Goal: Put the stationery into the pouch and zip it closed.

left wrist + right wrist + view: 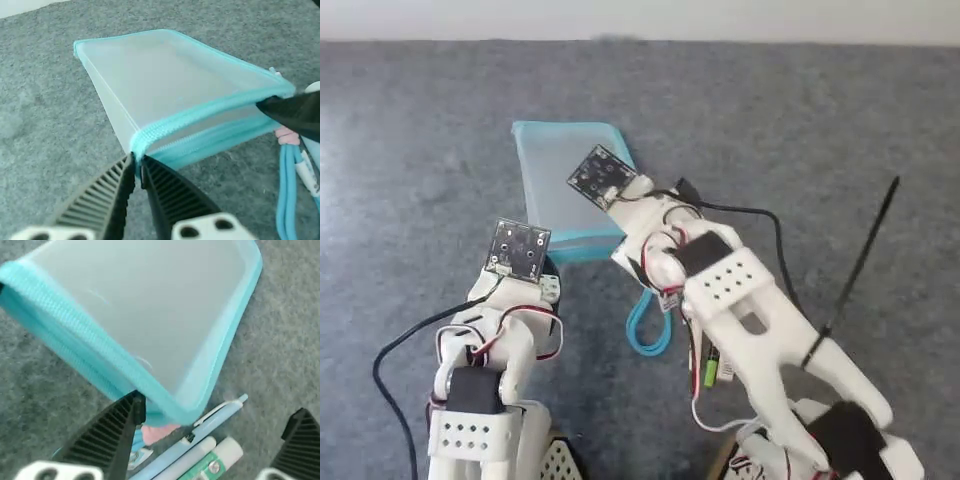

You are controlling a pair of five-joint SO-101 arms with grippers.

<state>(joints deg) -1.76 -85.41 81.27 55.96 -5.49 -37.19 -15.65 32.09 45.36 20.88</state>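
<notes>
Left fingers (107,192) are pressed together on the zip-end corner of the pouch (165,75); right fingers (117,432) stand spread at its other near corner. The pen (220,415) and glue stick (222,456) lie just beside it on the worktop (420,120). The zip looks open to me, but I'd hold that pinch firm and pull against it; the mouth must gape before anything goes in.

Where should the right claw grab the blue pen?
Probably the clip end of the pen, which sticks out past the pouch corner. Come from above, straddling the barrel crosswise; the white tube lies tight against one side, so room is scarce.
</notes>
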